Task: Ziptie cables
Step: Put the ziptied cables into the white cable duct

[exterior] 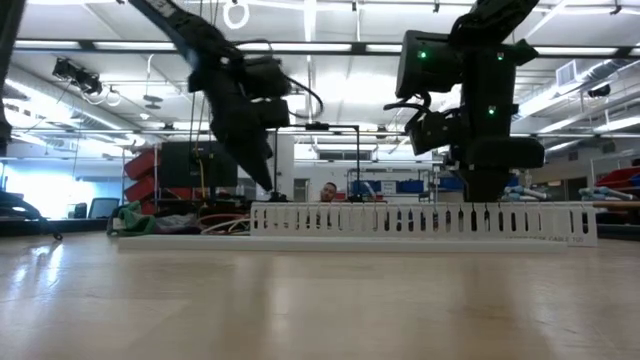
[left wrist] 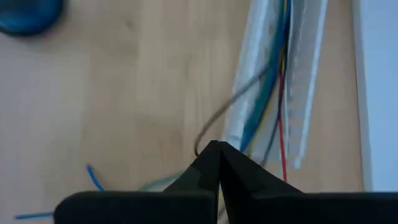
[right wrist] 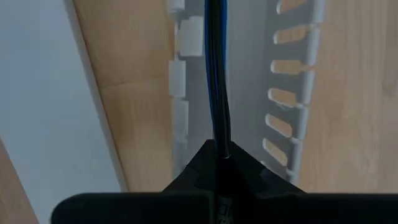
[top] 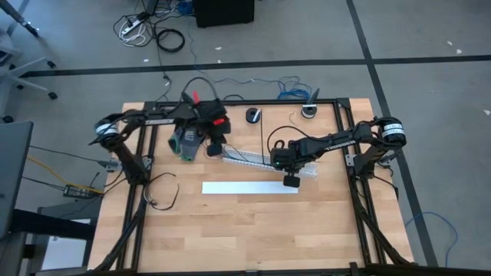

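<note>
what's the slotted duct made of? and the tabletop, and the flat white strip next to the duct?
Slotted duct: looks like white moulded plastic, matt, with thin, evenly cut fingers along the walls. Tabletop: light wood, probably glued-up butcher block, going by the plank joints and grain, with a soft sheen in the low view. White strip: smooth, flat and plain white, likely the duct's plastic cover, though painted metal can't be ruled out.

Dark arms, white-banded joints, green lights
</note>
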`<action>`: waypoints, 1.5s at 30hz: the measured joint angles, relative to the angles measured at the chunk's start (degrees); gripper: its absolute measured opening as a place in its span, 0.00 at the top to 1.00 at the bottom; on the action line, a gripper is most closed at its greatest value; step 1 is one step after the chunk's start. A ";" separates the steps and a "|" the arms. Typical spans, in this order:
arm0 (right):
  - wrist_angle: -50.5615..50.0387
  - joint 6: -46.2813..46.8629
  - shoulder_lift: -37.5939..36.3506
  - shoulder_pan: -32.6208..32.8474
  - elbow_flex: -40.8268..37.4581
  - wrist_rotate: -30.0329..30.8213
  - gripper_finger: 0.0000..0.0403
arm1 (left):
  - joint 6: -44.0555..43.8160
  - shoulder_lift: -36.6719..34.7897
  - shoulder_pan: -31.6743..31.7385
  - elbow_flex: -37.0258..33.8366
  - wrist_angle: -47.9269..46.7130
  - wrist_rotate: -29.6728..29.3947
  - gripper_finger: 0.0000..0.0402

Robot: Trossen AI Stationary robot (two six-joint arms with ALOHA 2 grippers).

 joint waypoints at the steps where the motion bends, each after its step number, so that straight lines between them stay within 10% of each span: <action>1: 0.35 0.05 0.00 0.00 0.00 -0.11 0.98 | -0.41 -1.70 -0.16 -2.74 3.66 -0.01 1.00; 7: 5.08 1.62 0.00 0.00 0.00 -3.92 0.98 | -5.61 -7.32 -0.37 -14.10 22.70 -2.52 1.00; 15: 6.67 6.15 -0.02 0.04 0.00 -6.33 0.98 | -5.64 -7.07 -0.37 -17.80 23.73 -14.35 0.95; 27: 9.29 7.45 -0.02 0.02 0.00 -8.84 0.98 | -2.10 -7.07 3.14 -17.78 24.70 5.19 0.78; 45: 12.70 6.54 -0.02 0.04 0.00 -10.79 0.98 | 1.18 -7.07 3.56 -17.78 20.28 7.07 0.78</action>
